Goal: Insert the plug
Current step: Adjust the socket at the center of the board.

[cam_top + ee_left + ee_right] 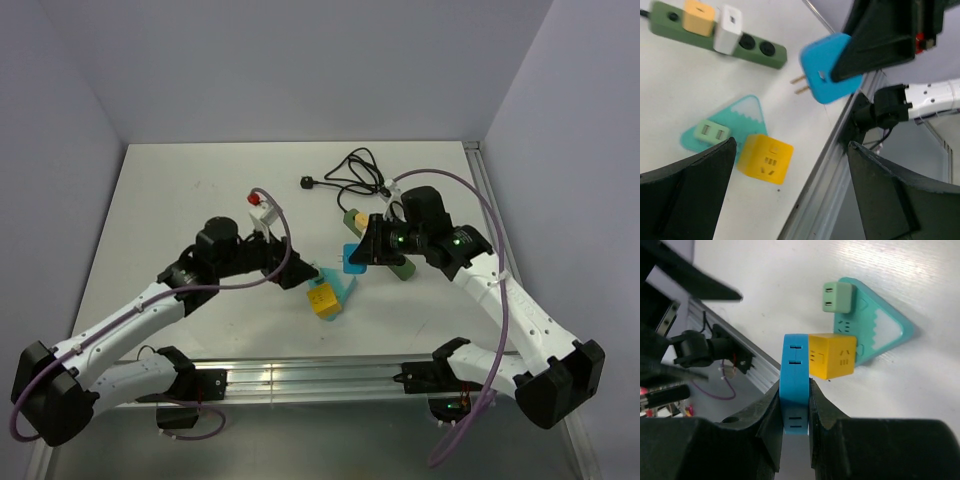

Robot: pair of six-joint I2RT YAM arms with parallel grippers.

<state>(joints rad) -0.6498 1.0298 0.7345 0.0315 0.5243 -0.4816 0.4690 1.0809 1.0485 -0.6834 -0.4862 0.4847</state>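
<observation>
The blue plug (794, 375), prongs bare, hangs over the table (180, 190) toward the middle of its near edge, pinched between the right gripper's (795, 407) fingers; below, a yellow cube adapter (765, 157) sits against a teal triangular socket (747, 112); a green power strip (720, 37) lies beyond; the left gripper (792, 165) gapes wide, holding nothing.

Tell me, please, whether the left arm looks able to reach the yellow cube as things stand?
Probably yes: the left gripper has its jaws open close to the yellow cube, with nothing between them; the right gripper holds the blue plug off to one side.
</observation>
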